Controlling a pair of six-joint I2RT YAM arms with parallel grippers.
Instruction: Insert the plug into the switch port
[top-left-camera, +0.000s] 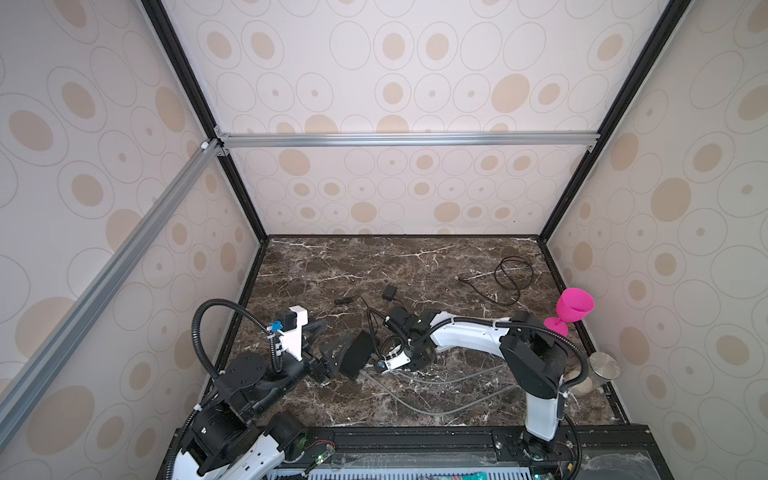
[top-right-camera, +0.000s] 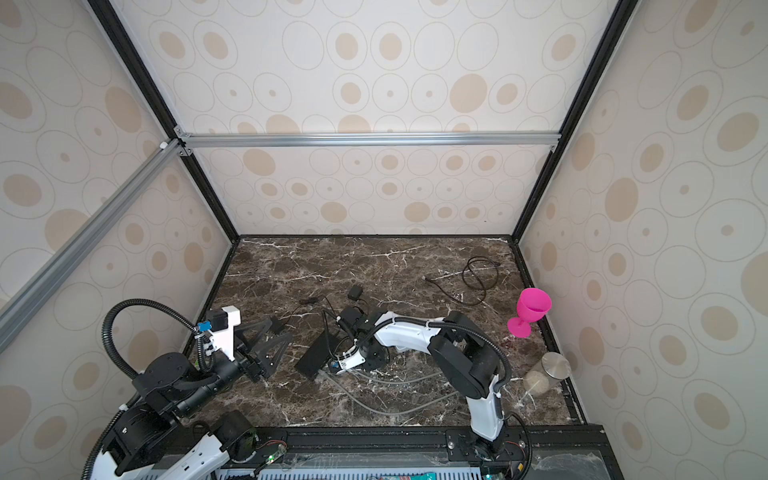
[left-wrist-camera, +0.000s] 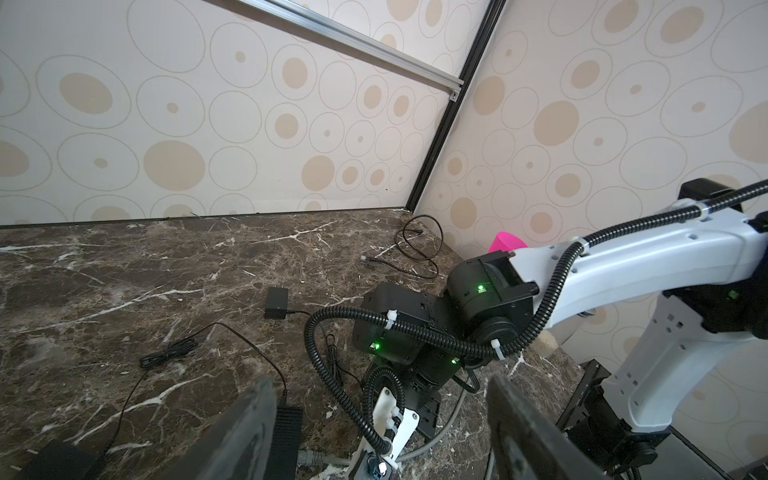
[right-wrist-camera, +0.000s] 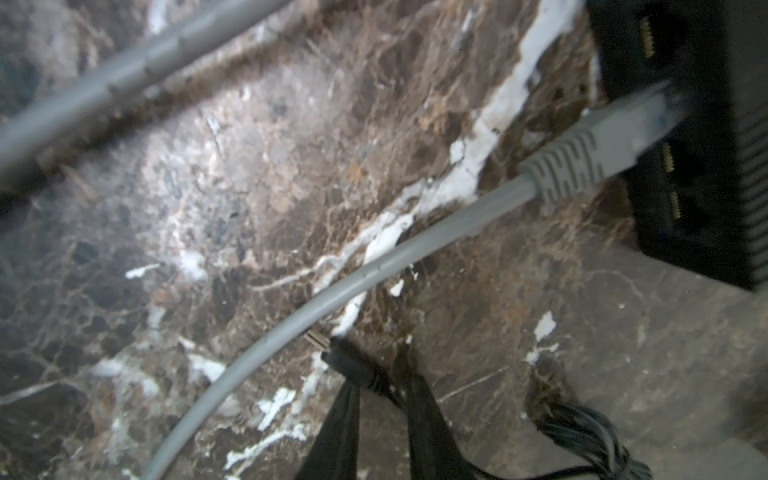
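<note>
Lying mid-table in both top views, the switch (top-left-camera: 356, 354) is sitting just left of the right arm (top-left-camera: 465, 336). Left wrist: the left gripper (left-wrist-camera: 380, 388) is gaping wide. Right wrist: the right gripper (right-wrist-camera: 378, 370) is straddling the black plug (right-wrist-camera: 353, 368) narrowly, grip unclear, near the switch's ports but not touching them.

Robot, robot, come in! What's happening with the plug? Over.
Left gripper open, empty. Right gripper at small black plug, grip unclear. Plug not in switch. Grey cable right beside it.

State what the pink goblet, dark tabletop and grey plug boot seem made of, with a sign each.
Pink goblet: probably matte plastic or silicone; even colour, no glare. Dark tabletop: marble or marble-look laminate, faint sheen; white veins. Grey plug boot: moulded matte plastic, perhaps rubbery; ribbed slots.
</note>
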